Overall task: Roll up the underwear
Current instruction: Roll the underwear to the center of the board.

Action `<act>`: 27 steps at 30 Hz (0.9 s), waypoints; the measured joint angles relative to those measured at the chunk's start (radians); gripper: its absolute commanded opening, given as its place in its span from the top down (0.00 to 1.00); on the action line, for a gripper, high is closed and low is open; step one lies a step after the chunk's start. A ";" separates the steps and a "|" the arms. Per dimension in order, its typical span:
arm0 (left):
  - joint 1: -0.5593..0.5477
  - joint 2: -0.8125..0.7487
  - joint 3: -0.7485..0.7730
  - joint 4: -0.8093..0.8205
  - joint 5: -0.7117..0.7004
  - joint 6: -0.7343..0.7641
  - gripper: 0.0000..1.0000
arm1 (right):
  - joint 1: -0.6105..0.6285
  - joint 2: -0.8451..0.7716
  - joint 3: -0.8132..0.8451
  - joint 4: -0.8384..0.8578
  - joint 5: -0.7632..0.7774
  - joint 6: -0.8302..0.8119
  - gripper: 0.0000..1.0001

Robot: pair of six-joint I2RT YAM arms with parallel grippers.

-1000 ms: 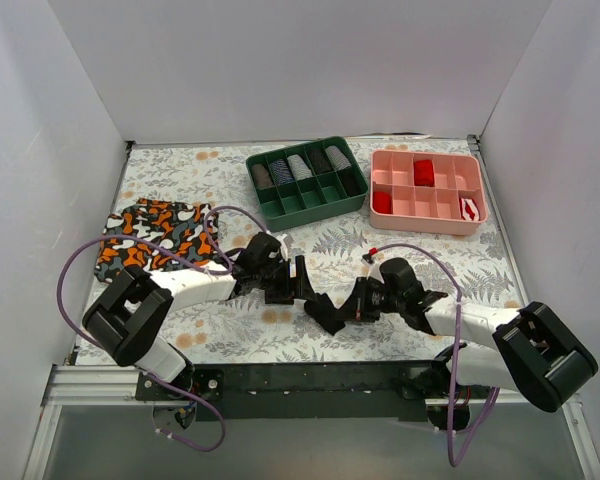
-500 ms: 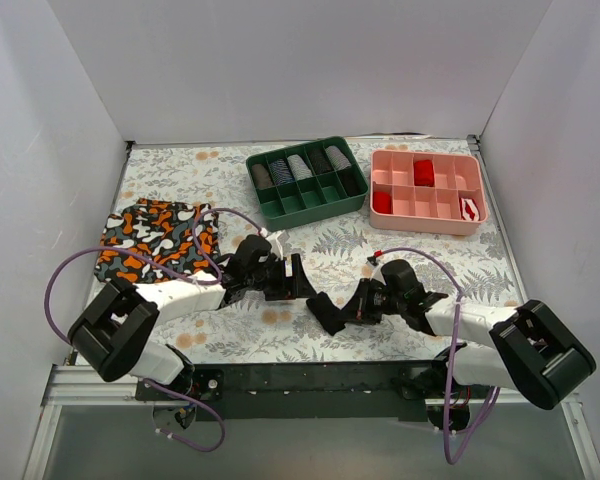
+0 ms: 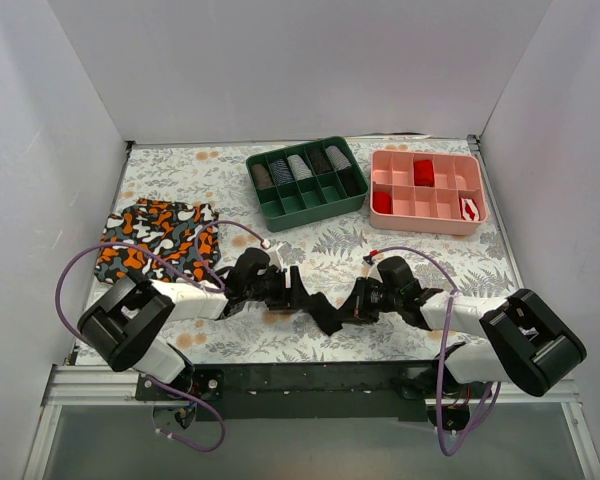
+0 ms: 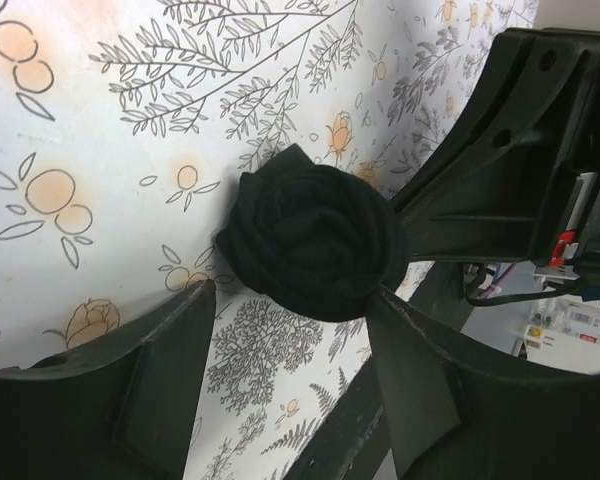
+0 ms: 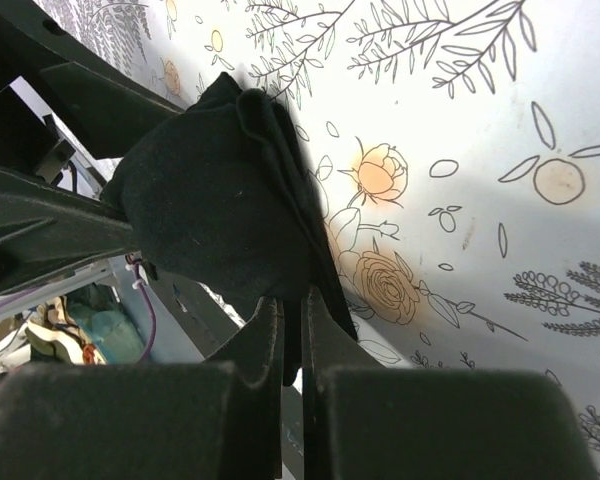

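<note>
With the underwear point(image 3: 325, 312) wound into a tight black coil near the front middle of the floral-print table point(image 3: 480, 262), I have both arms meeting over it. My right gripper point(image 3: 348, 308) is pinched down on a loose edge of the fabric. In the right wrist view its fingers point(image 5: 265, 330) are all but together, with a flap of cloth trapped between them. I judge that this pinch is what stops the tail of the roll from springing open.

My left gripper point(image 3: 305, 295) faces the end of the bundle, where the spiral of the roll shows plainly in the left wrist view. Its jaws stand apart, one on each side of the coil. One finger point(image 4: 410, 360) appears to touch the cloth and the other sits just beside it, so I cannot say that it is squeezing. It looks placed to clamp the roll across its width, so the rolling itself seems nearly finished.

The camouflage-patterned garment point(image 3: 155, 238) lies flat, well apart at far left. The green tray point(image 3: 307, 180) and pink tray point(image 3: 427, 190) sit along the back.
</note>
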 measured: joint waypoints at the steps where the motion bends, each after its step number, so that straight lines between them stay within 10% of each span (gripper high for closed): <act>1: 0.000 0.011 0.000 0.020 0.002 -0.003 0.43 | -0.002 0.005 0.000 0.003 -0.004 0.000 0.99; 10: 0.000 0.119 0.005 0.158 0.016 -0.062 0.68 | -0.011 0.021 0.013 0.000 -0.033 -0.041 0.92; 17: -0.004 0.170 0.045 0.166 0.029 -0.086 0.78 | 0.002 -0.072 0.049 -0.150 0.024 -0.163 0.43; 27: -0.008 0.187 0.117 0.059 0.027 -0.083 0.80 | 0.037 -0.364 0.186 -0.566 0.249 -0.346 0.14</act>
